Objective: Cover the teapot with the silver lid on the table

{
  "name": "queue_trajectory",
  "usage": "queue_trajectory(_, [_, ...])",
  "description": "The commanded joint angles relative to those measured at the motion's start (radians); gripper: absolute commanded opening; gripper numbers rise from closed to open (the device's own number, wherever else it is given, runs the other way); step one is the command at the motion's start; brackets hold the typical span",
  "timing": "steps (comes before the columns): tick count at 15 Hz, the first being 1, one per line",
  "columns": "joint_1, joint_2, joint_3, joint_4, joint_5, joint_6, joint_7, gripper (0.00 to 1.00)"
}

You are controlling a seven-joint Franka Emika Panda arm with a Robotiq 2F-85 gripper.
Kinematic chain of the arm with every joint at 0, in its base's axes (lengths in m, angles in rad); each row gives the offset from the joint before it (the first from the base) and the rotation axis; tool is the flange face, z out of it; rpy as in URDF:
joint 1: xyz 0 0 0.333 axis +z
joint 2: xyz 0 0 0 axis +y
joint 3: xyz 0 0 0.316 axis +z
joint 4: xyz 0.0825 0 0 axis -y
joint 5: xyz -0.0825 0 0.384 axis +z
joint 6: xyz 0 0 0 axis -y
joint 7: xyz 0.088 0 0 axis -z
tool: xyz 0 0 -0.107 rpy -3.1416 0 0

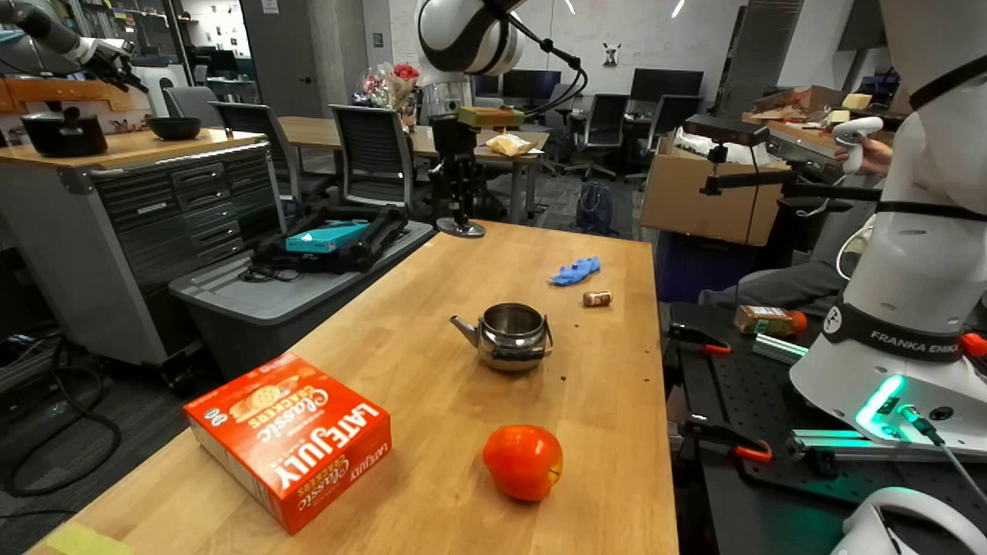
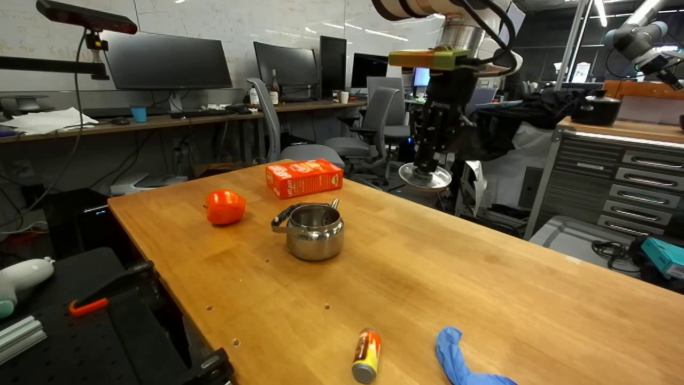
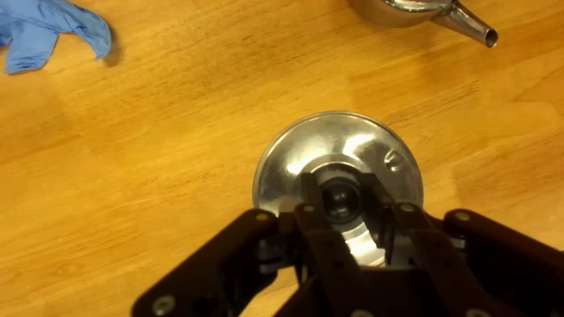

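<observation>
The shiny silver teapot point(image 1: 510, 344) stands upright and uncovered on the light wooden table point(image 1: 601, 432), its top opening visible. It also shows in an exterior view point(image 2: 315, 241), and its spout side is at the top of the wrist view point(image 3: 405, 12). The silver lid point(image 3: 335, 136) hangs level below my gripper point(image 3: 339, 180), whose fingers are shut on its dark knob. In both exterior views the lid point(image 1: 461, 228) point(image 2: 425, 178) is held up off the table near its long edge, apart from the teapot. The gripper points straight down.
A blue glove point(image 1: 576, 271) and a small can point(image 1: 597, 298) lie on the table near the robot's side. An orange-red round object point(image 1: 523, 462) and a red cracker box point(image 1: 293, 439) sit on the teapot's other side. A grey bin point(image 1: 308, 285) stands beside the table.
</observation>
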Motion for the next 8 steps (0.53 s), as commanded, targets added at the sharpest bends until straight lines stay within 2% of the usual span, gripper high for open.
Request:
queue_trajectory(1, [0.008,-0.012,-0.008,-0.012,0.003,0.008,-0.004,0.07])
queue_trajectory(5, [0.025,-0.063,-0.009,-0.088,-0.020,0.065,-0.006,0.07])
queue_trajectory(8, [0.050,-0.117,-0.016,-0.173,-0.066,0.156,0.004,0.07])
